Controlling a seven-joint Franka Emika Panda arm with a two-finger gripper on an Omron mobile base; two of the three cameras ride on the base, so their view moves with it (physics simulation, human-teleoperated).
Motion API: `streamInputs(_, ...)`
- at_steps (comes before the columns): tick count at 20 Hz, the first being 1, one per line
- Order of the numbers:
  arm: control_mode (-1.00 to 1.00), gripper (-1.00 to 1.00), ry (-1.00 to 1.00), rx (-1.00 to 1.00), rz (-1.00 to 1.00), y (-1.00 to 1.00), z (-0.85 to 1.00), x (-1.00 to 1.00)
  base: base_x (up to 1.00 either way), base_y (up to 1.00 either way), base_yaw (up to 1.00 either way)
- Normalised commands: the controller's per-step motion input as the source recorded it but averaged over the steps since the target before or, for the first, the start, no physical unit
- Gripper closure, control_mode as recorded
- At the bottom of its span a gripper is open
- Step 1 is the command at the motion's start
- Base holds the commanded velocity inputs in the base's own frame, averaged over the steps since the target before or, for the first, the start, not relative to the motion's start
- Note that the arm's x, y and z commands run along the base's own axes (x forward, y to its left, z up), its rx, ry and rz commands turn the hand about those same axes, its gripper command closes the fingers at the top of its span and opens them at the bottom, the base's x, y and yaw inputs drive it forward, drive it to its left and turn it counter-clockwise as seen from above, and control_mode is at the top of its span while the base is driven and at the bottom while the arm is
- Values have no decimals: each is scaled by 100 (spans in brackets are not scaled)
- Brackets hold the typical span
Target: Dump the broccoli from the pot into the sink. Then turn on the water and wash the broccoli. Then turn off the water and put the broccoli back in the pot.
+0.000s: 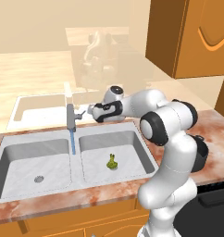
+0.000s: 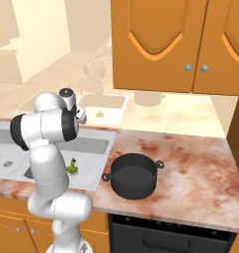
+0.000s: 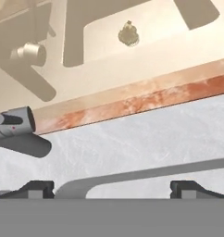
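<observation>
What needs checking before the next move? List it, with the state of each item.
1. Water running from faucet: ok.
2. Broccoli in the sink: ok, right basin.
3. Broccoli under the stream: not ok, water falls at the divider, apart from it.
4. Pot upright on the counter, right of sink: ok.
5. Claw open and empty: ok.
6. Claw close to the faucet handle: ok.

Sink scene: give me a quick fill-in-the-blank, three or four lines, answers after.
1. The broccoli lies in the ____ basin of the sink.
2. Water from the faucet is ____.
3. The pot stands on the counter, ____ of the sink.
4. The hand is beside the ____.

Answers: right; running; right; faucet
</observation>
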Motion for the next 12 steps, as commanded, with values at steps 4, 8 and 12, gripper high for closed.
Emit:
streamInputs(4, -100, -100, 6, 0, 0, -9, -13, 0, 0, 0, 0)
streamInputs(8, -100, -100, 4, 0, 0, 0, -16, 0, 0, 0, 0)
streamInputs(12, -100, -100, 2, 0, 0, 0, -22, 1, 0, 0, 0)
